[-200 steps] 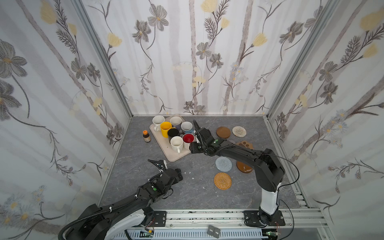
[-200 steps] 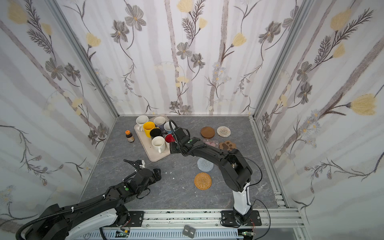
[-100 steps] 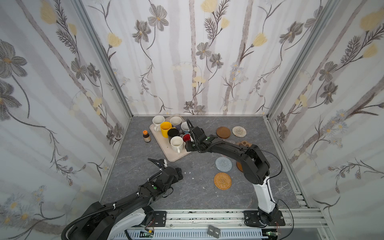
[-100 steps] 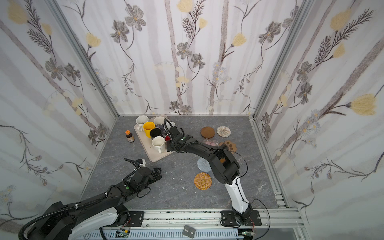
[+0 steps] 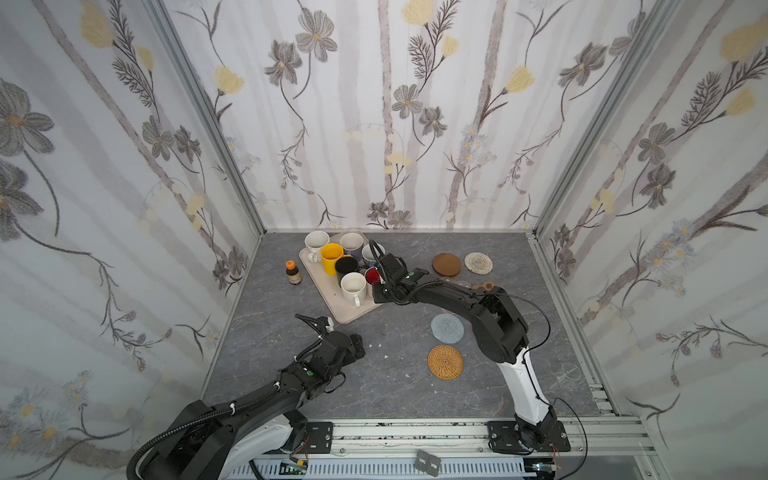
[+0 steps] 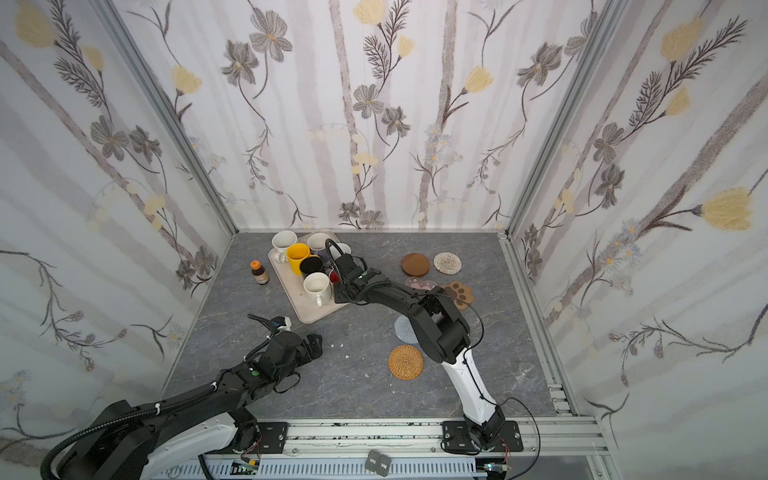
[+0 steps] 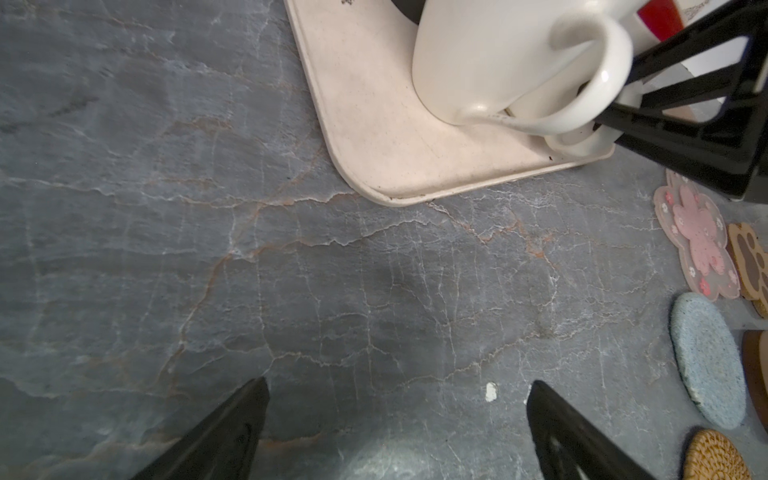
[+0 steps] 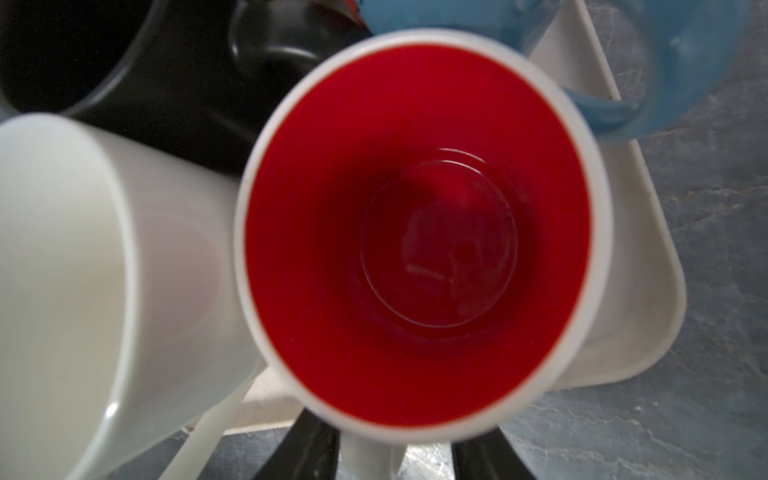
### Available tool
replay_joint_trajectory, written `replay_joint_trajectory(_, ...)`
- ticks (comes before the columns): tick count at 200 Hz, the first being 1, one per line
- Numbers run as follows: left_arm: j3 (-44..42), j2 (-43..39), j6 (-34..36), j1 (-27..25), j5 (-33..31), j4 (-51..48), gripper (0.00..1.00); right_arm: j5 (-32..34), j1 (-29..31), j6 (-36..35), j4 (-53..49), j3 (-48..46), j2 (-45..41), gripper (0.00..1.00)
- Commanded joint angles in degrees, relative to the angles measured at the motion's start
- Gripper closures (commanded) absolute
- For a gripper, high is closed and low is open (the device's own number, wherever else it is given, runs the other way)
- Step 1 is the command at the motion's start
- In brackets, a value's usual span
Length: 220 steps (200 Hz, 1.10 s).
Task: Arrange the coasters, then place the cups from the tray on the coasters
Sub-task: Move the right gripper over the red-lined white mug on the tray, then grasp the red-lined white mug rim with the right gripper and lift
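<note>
Small brown bottle with orange cap (image 5: 293,272) upright on my grey marbled tabletop (image 5: 266,307), near the left wall, a few white crumbs (image 5: 385,356) mid-table before me, floral wallpaper (image 5: 374,124) on 3 walls, aluminium rail (image 5: 415,430) along the front edge

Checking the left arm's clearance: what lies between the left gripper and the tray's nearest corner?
Only bare grey tabletop, apart from a white speck near the left gripper; the left wrist view shows it, up to the tray.
</note>
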Motion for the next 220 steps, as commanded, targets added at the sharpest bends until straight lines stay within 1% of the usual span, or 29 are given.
replay_joint_trajectory(1,0.0,0.1,0.4,0.3,0.2,1.6,0.0,2.2,0.0,-1.0,0.0,0.7,0.7,0.59)
replay_joint_trajectory(48,0.0,0.1,0.5,0.6,0.6,1.8,0.0,2.9,0.1,-1.7,-0.7,0.6,0.8,0.65)
replay_joint_trajectory(69,0.0,-0.2,0.5,0.6,0.6,1.8,0.0,2.9,0.1,-1.9,-0.5,0.6,0.6,0.75)
replay_joint_trajectory(103,0.1,-0.9,0.6,0.7,1.0,1.7,0.0,2.9,0.3,-2.2,-0.4,0.6,0.4,0.77)
replay_joint_trajectory(126,0.1,-1.4,0.6,0.7,1.2,1.7,0.0,2.5,0.4,-2.4,-0.3,0.6,0.2,0.87)
replay_joint_trajectory(188,-0.1,-2.2,0.6,0.8,1.6,1.6,0.0,2.8,0.8,-3.1,-0.4,0.6,-1.2,0.94)
replay_joint_trajectory(220,-0.1,-3.8,3.1,0.8,2.0,1.6,0.0,3.0,0.9,-3.5,-0.4,0.2,-2.8,1.0)
